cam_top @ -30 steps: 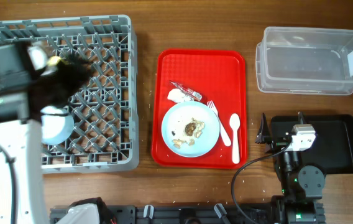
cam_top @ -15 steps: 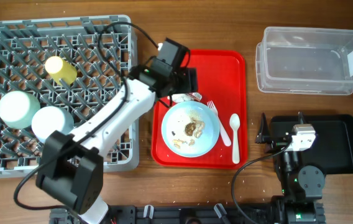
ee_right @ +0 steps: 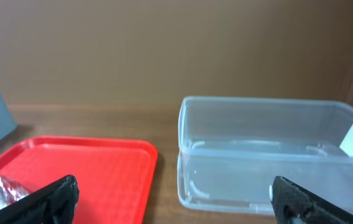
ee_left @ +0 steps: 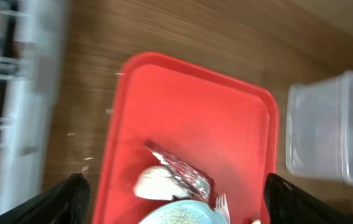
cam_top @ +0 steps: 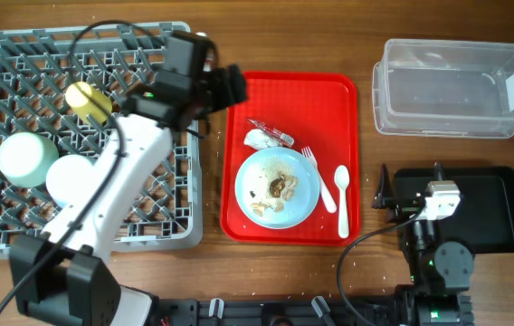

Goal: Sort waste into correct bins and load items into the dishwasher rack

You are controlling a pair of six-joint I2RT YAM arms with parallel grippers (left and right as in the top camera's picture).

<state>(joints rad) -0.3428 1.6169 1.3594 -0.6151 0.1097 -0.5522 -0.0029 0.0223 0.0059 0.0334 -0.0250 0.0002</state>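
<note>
The grey dishwasher rack (cam_top: 148,226) holds the yellow cup (cam_top: 88,101), pale green bowl (cam_top: 23,158) and light blue bowl (cam_top: 70,179). The pale blue plate (cam_top: 278,187) with rice and brown scraps, the red wrapper (cam_top: 271,133), white tissue (cam_top: 257,140), fork (cam_top: 318,177) and spoon (cam_top: 342,193) lie on the red tray. My left gripper (cam_top: 232,86) is open and empty above the tray's upper left corner; its wrist view shows the wrapper (ee_left: 179,169), tissue (ee_left: 153,184) and plate (ee_left: 176,214) below. My right gripper (cam_top: 409,181) is open and empty over the black tray (cam_top: 492,213).
The red serving tray (cam_top: 298,95) lies mid-table. The clear tub (cam_top: 452,86) with a white label stands at the back right, and also shows in the right wrist view (ee_right: 270,155). Bare wooden table lies between the red tray and the tub.
My left arm swung from the rack's left side across to the red tray, then pulled back a little toward the tray's upper left corner. The right arm has not moved.
</note>
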